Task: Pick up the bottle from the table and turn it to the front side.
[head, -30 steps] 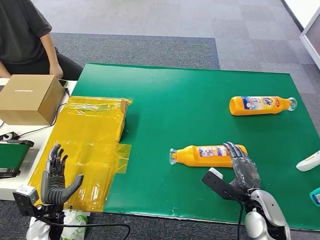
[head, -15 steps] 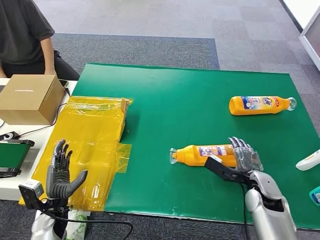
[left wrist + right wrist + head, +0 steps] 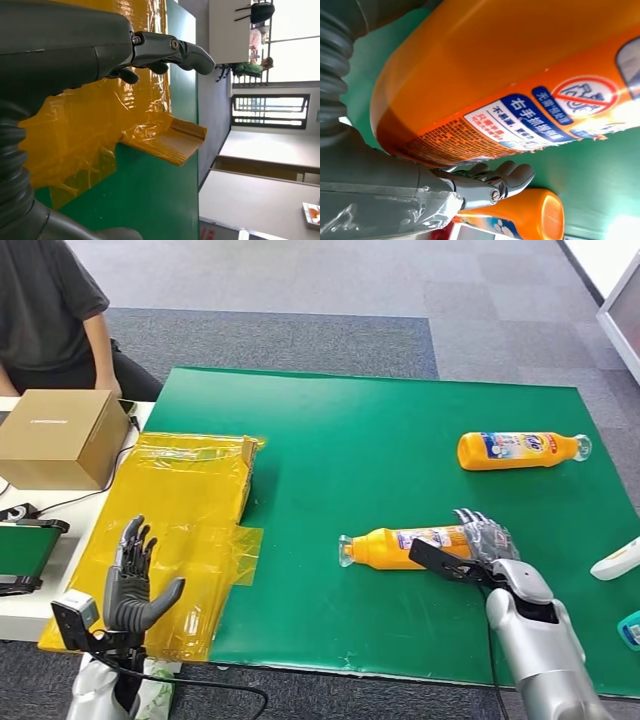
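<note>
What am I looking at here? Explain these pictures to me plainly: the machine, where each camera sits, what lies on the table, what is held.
This is a two-armed humanoid robot. The wide picture comes from a camera high on its body, looking down at a green table. The other two come from cameras at its wrists and are turned sideways.

The right hand reaches around the base end of the near orange bottle, which lies on its side with its cap pointing toward the robot's left. The right wrist picture shows that bottle close up, with the thumb beside it. Whether the fingers grip it yet, I cannot tell.

The left hand is open and holds nothing, above a yellow plastic sheet. A second orange bottle lies farther back. A cardboard box sits at the left, with a seated person behind it.
</note>
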Motion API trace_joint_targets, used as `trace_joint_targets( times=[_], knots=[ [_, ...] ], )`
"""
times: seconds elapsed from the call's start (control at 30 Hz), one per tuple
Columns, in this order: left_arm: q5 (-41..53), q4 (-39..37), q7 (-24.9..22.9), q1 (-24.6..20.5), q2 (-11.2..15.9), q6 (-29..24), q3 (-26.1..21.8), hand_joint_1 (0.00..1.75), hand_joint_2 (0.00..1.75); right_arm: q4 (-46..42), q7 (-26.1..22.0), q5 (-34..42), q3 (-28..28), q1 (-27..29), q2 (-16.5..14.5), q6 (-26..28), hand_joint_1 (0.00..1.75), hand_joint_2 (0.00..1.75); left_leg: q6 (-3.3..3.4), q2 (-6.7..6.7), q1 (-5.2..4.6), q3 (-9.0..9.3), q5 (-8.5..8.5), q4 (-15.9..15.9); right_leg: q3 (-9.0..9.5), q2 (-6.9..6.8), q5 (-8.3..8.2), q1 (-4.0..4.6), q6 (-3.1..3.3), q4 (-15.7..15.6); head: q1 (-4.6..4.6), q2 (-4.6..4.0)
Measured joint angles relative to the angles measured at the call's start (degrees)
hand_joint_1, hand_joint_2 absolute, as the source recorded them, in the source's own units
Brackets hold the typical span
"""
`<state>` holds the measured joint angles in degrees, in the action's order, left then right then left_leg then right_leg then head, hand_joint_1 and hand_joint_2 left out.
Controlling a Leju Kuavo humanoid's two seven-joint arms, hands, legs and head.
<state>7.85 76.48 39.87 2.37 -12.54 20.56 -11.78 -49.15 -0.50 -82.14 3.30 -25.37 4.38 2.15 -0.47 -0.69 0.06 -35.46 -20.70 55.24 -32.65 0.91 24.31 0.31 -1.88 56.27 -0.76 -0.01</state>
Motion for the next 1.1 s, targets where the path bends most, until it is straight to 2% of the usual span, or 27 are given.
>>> trace_joint_targets(
  times=[0.1, 0.2, 0.33, 0.5, 0.6, 0.73, 0.87, 1.1],
  knots=[
    [-0.14, -0.23, 0.00, -0.17, 0.14, -0.46, 0.49, 0.00, 1.75, 2.36, 0.34, -1.39, 1.09, -1.49, -0.20, -0.22, 1.75, 1.75, 0.00, 0.00, 0.00, 0.04, 0.05, 0.00, 0.00, 0.01, -0.09, 0.00, 0.02, -0.01, -0.01, 0.00],
    [-0.63, -0.41, 0.00, -0.31, 0.46, -0.91, 0.83, 0.00, 1.75, 4.77, -0.36, -1.69, 1.97, -2.80, -0.25, -0.83, 1.75, 1.75, 0.04, 0.01, 0.00, 0.05, 0.15, 0.00, -0.01, 0.01, -0.18, 0.00, -0.03, -0.02, -0.01, 0.00],
    [-1.26, -0.53, 0.00, -0.19, 0.94, -1.54, 0.93, 0.00, 1.75, 5.11, -3.80, 0.91, 2.49, -2.50, -0.22, 0.80, 1.75, 1.75, 0.08, 0.00, 0.00, 0.06, 0.23, 0.00, 0.04, 0.00, -0.23, 0.00, -0.06, -0.02, 0.01, 0.00],
    [-0.50, -0.57, 0.00, 0.56, 1.04, 0.08, 0.81, 0.00, 1.75, -7.41, -6.38, 10.05, 3.74, 5.29, -1.49, 0.47, 1.75, 1.75, 0.08, -0.01, -0.01, -0.10, 0.24, 0.00, -0.04, -0.03, -0.23, 0.00, -0.06, 0.00, 0.00, -0.01],
    [1.16, -0.87, 0.00, 0.83, 1.01, 3.05, 1.52, 0.00, 1.75, -15.81, -7.33, 15.34, 5.24, 9.06, -3.42, 0.21, 1.75, 1.75, 0.06, -0.02, 0.00, -0.25, 0.23, -0.01, -0.20, -0.04, -0.19, 0.01, -0.03, 0.03, -0.01, 0.01],
    [0.72, -1.32, 0.00, 0.85, 1.50, 6.23, 5.31, 0.00, 1.75, -22.02, -9.50, 21.43, 9.01, 10.29, -7.23, 0.21, 1.75, 1.75, 0.00, 0.00, 0.03, -0.29, 0.19, -0.01, -0.28, -0.03, -0.11, 0.05, 0.05, 0.03, -0.02, -0.01],
    [-3.53, -1.96, 0.00, 0.06, 2.61, 10.48, 10.36, 0.00, 1.75, -22.96, -11.18, 25.75, 14.30, 10.27, -11.64, 0.59, 1.75, 1.75, -0.01, 0.00, 0.05, -0.30, 0.19, -0.02, -0.28, -0.04, -0.05, 0.07, 0.09, 0.03, -0.01, 0.00],
    [-6.95, -4.35, 0.00, -1.81, 4.50, 16.86, 14.45, 0.00, 1.75, -20.71, -13.16, 29.51, 21.48, 9.35, -16.98, 1.40, 1.75, 1.75, -0.01, 0.00, 0.05, -0.32, 0.19, -0.02, -0.29, -0.05, -0.05, 0.07, 0.09, 0.03, -0.01, 0.00]
  ],
)
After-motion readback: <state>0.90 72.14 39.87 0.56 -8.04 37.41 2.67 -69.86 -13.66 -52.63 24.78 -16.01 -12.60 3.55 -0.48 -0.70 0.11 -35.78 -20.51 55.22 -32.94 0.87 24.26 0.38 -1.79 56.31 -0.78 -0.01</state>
